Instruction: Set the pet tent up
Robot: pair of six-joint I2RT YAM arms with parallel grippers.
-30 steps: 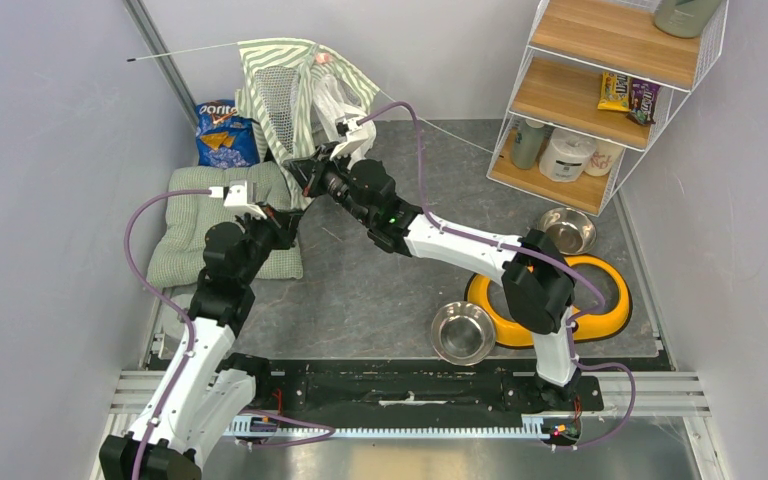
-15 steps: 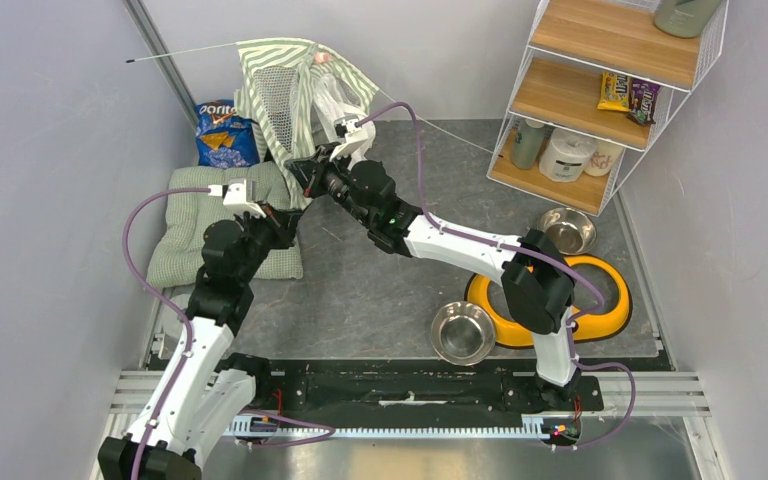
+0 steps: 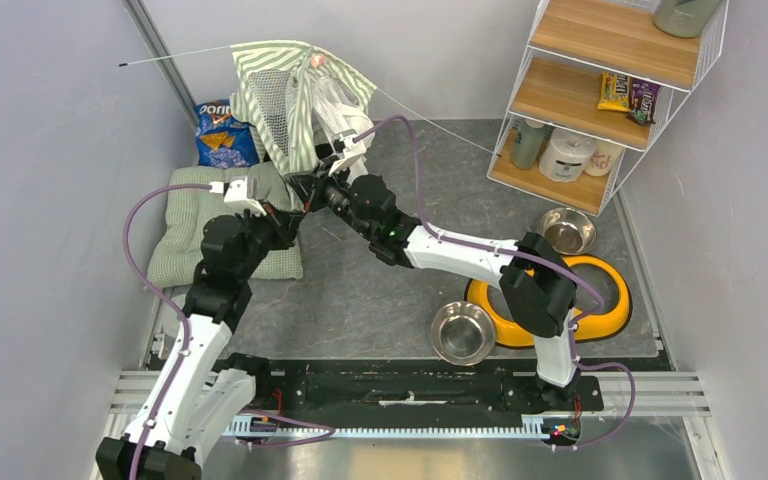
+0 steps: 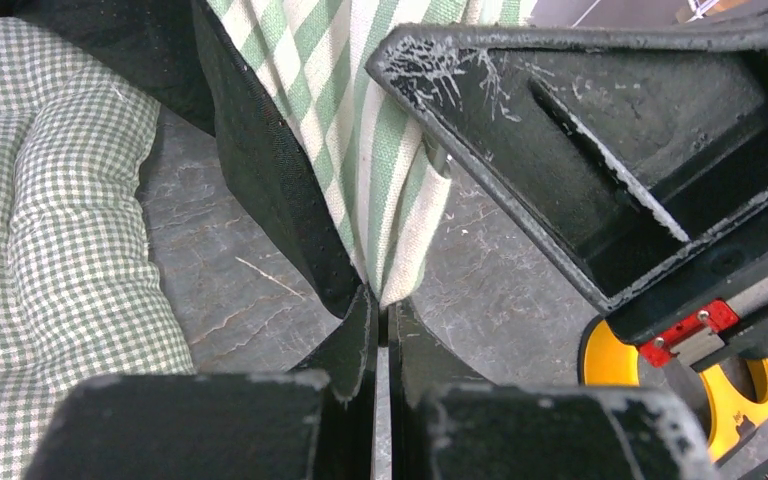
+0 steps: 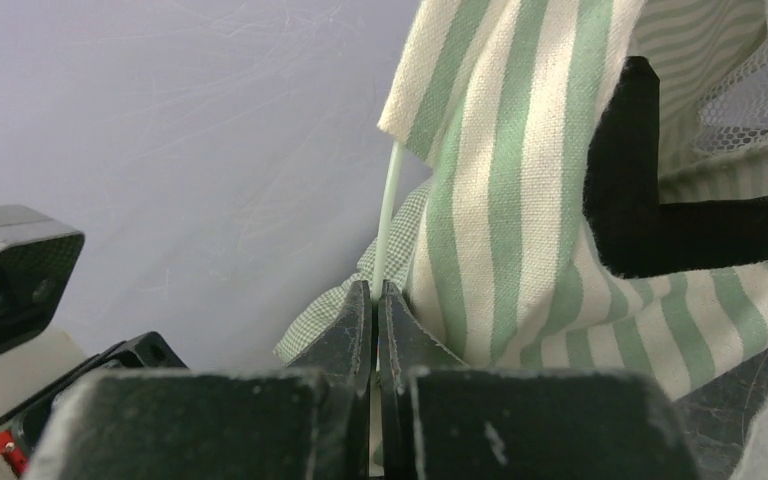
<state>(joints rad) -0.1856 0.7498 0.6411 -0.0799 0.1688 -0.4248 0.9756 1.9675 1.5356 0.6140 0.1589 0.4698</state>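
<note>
The pet tent (image 3: 290, 95), green-and-white striped with a white mesh panel, hangs crumpled at the back left of the floor. One thin pole (image 3: 175, 54) sticks out of it to the left, and another runs right toward the shelf. My left gripper (image 3: 293, 212) is shut on the lower corner of the striped fabric (image 4: 360, 130), pinched at the fingertips (image 4: 381, 300). Just above it, my right gripper (image 3: 312, 190) is shut on a thin pale pole (image 5: 390, 200) where it leaves the fabric edge (image 5: 520, 200).
A pale green checked cushion (image 3: 195, 225) lies under my left arm, with a Doritos bag (image 3: 222, 135) behind it. A wire shelf (image 3: 600, 90) stands at the back right. A yellow bowl holder (image 3: 600, 310) and two steel bowls (image 3: 462, 330) (image 3: 567, 230) sit to the right.
My right gripper has shifted slightly nearer and closer to the left gripper, still on the pole. The tent fabric and the left pole tip moved a little left. Both grips are unchanged.
</note>
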